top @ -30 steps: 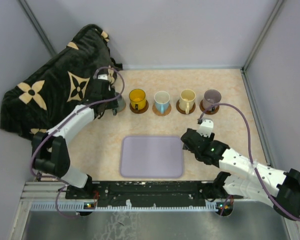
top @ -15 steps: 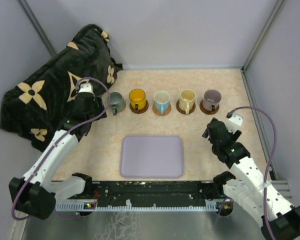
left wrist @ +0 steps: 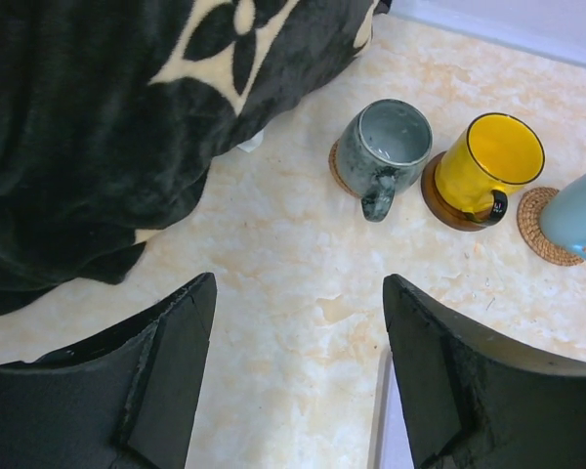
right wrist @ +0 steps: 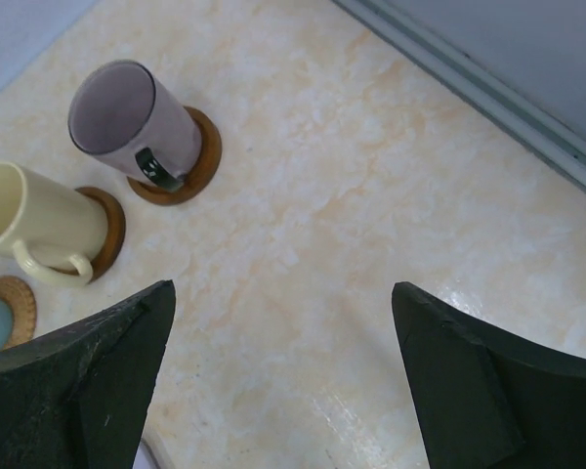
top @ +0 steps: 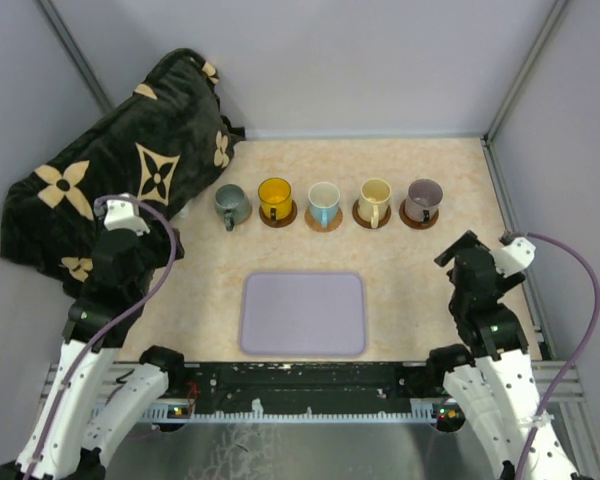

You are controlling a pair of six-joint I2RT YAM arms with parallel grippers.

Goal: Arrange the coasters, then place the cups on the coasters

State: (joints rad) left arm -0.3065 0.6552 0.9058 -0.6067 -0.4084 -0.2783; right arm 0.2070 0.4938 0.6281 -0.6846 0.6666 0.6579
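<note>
Five cups stand in a row at the back, each on a round coaster: grey-green [top: 231, 205], yellow [top: 276, 197], light blue, cream [top: 375, 200] and purple-grey [top: 424, 197]. My left gripper [left wrist: 298, 283] is open and holds nothing. It hangs over bare table, well short of the grey-green cup [left wrist: 384, 147] and the yellow cup [left wrist: 489, 164]. My right gripper [right wrist: 283, 288] is also open and holds nothing. It sits back from the purple-grey cup [right wrist: 129, 119] on its brown coaster [right wrist: 197, 156] and from the cream cup [right wrist: 31, 223].
A lavender rectangular tray [top: 302, 312] lies at the front centre, between the two arms. A dark patterned blanket [top: 120, 160] is heaped at the back left, close to the grey-green cup. Grey walls [top: 380, 60] close in the table on three sides.
The left gripper has let go of the grey-green cup and drawn back toward the near left. The right arm has swung back to the near right. Both sets of jaws have opened wider.
</note>
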